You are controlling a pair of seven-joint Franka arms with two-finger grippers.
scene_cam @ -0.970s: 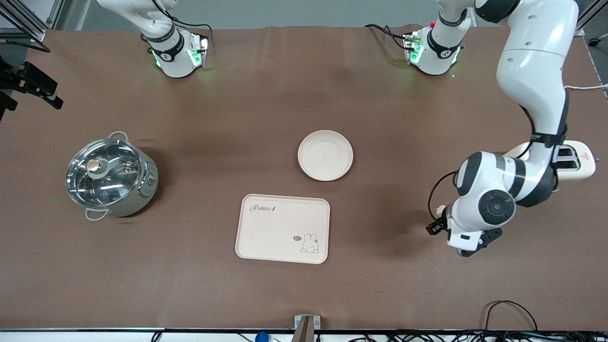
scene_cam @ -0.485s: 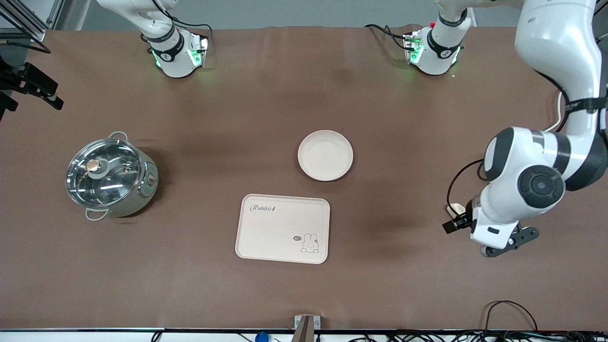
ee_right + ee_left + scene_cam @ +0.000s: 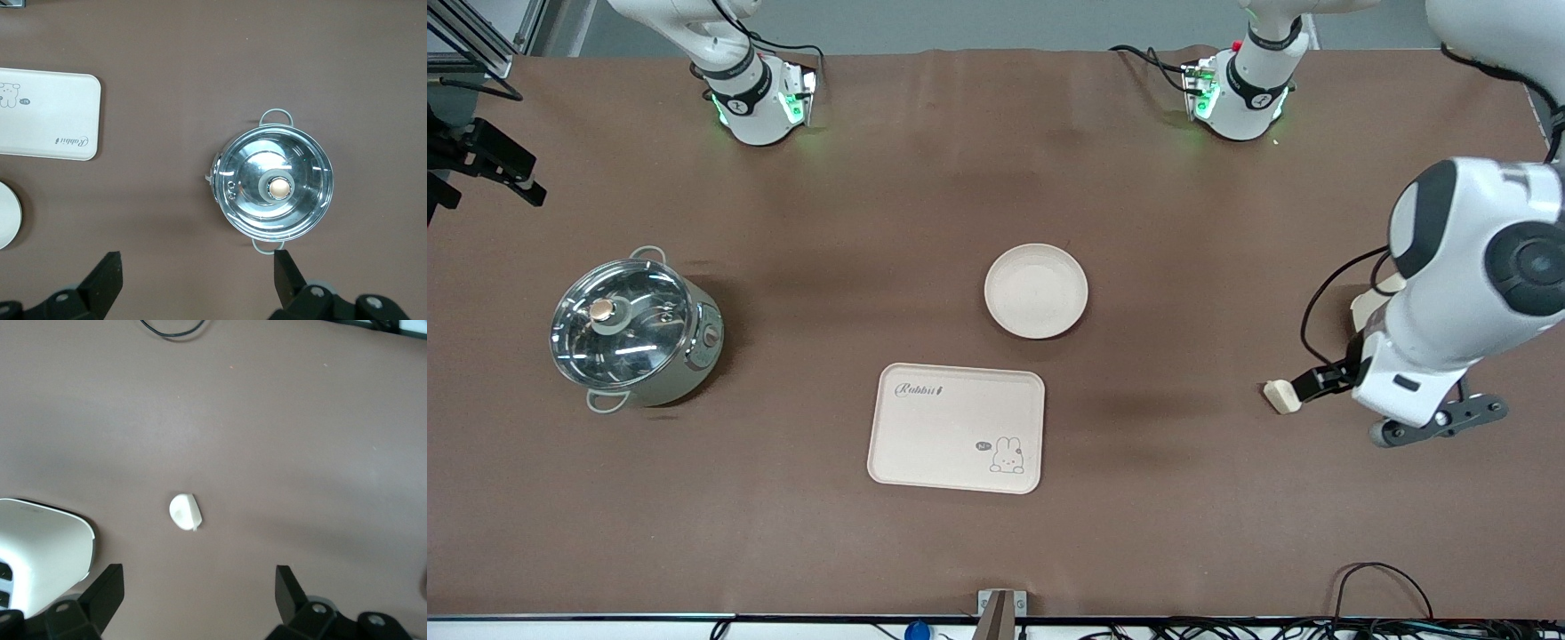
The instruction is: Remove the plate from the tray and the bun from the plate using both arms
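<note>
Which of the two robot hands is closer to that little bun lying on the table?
The left. The left gripper hangs open right above the bun at its arm's end of the table. The right gripper waits open high above the pot.

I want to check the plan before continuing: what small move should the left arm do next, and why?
Probably lift the left gripper a little higher and draw it back toward its base. Its jaws stand open and the bun lies free on the table, apart from the plate, which sits off the tray, so nothing seems left to grasp.
</note>
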